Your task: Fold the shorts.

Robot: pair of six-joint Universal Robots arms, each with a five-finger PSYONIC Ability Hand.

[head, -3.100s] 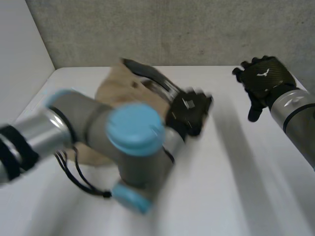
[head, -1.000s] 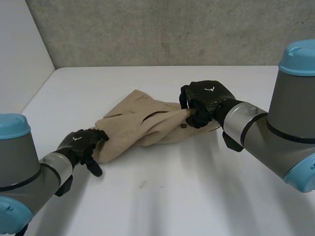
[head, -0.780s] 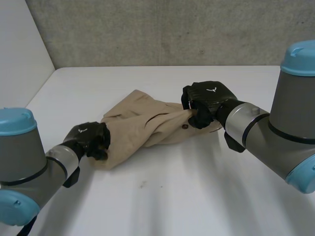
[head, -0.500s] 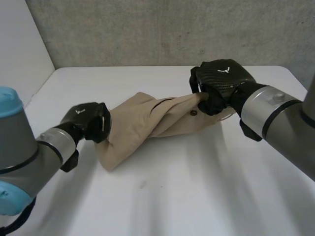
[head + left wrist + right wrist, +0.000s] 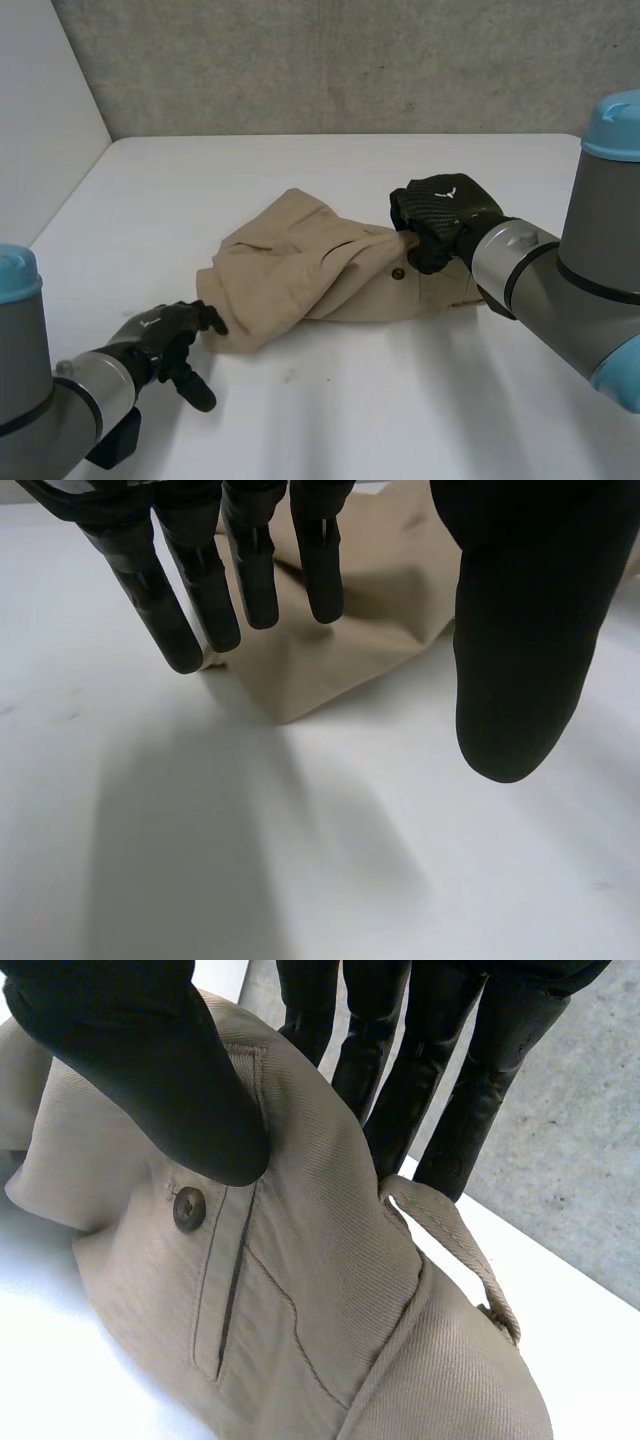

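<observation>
White desk (image 5: 420,400) runs back to a grey concrete wall (image 5: 350,60), with a paler wall (image 5: 40,90) on the left arm's side. Tan shorts (image 5: 300,275) lie rumpled on the desk between the two hands, their long axis running from one hand to the other. The right hand (image 5: 440,215) pinches the waistband end, thumb pressed down just beside a brown button (image 5: 188,1208) and fingers behind the fold, next to a belt loop (image 5: 450,1240). The left hand (image 5: 165,335) is spread wide and holds nothing; the opposite corner of the shorts lies at its fingertips.
</observation>
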